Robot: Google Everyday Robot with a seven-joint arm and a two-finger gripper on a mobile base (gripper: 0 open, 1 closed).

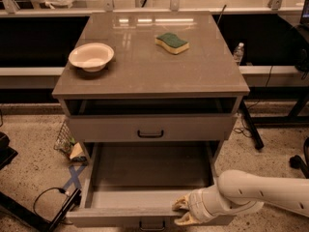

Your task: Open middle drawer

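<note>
Middle drawer (145, 178) stands far out, near bottom of view. End effector (182, 211) at its front rim, right of handle (152, 224); clenched or released, cannot tell. Risks: off-centre pull skews drawer, binds slides; more pull overruns stop, drawer drops.

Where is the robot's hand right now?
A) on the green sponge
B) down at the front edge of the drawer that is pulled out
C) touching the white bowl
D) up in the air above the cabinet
B: the gripper is low at the front edge of the pulled-out middle drawer, well below the bowl and the sponge on the cabinet top.
</note>
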